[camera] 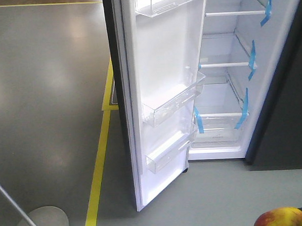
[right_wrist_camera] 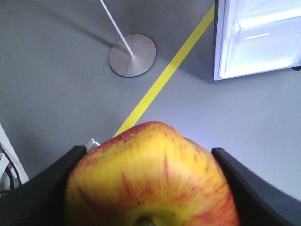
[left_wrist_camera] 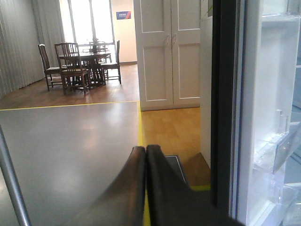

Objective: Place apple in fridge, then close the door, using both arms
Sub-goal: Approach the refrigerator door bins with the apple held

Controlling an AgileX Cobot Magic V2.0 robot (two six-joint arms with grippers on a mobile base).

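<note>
Exterior front-facing view: a metal stand base [camera: 43,222], a yellow floor line [camera: 96,186], the open door [camera: 164,67], the fridge [camera: 220,91] with white shelves, and the apple [camera: 284,218] low at right, outside the fridge. Left gripper [left_wrist_camera: 146,155] jaws are pressed together; right gripper [right_wrist_camera: 148,151] jaws pinch the apple.

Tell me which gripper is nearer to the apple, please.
Right. The right gripper grips the apple between its fingers. The left gripper is shut and empty, near the open fridge door; no apple appears in its view.
</note>
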